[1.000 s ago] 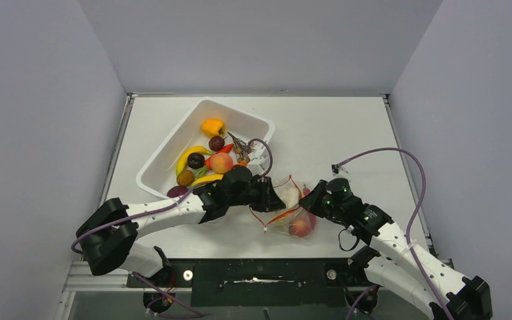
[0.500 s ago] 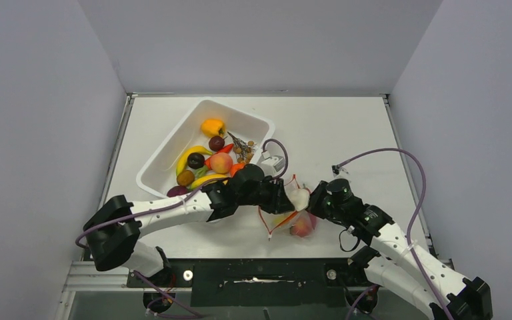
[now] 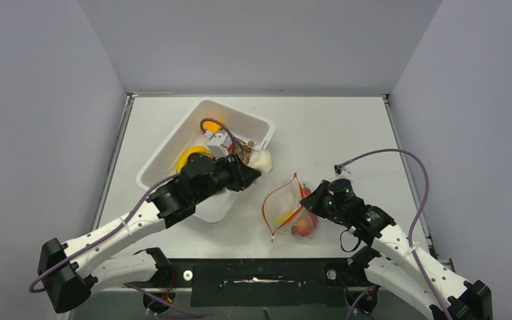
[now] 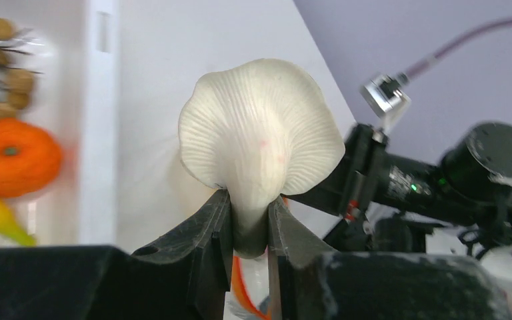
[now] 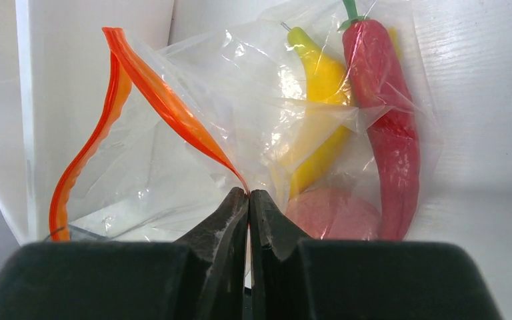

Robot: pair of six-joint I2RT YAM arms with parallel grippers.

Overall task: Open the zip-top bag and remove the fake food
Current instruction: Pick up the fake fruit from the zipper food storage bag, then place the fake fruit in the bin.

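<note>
White tabletop (image 3: 347, 127) carried the zip-top bag (image 5: 173, 180), lying open near the white tub (image 3: 257, 123) with a red chili (image 5: 387, 120) and a yellow chili (image 5: 317, 113) inside. The right gripper (image 5: 249, 200) pinched its orange zip strip (image 5: 167, 100), while the left gripper (image 4: 249, 223) clamped a white mushroom (image 4: 260, 127) by its stem at the tub's edge.

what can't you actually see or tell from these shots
Top view: the left arm covers much of the white tub; its contents cannot be counted.
Right wrist view: the right gripper and crinkled zip-top bag obscure the pink piece; its kind is unclear.
Left wrist view: tub items are blurred and cut by the left edge.
</note>
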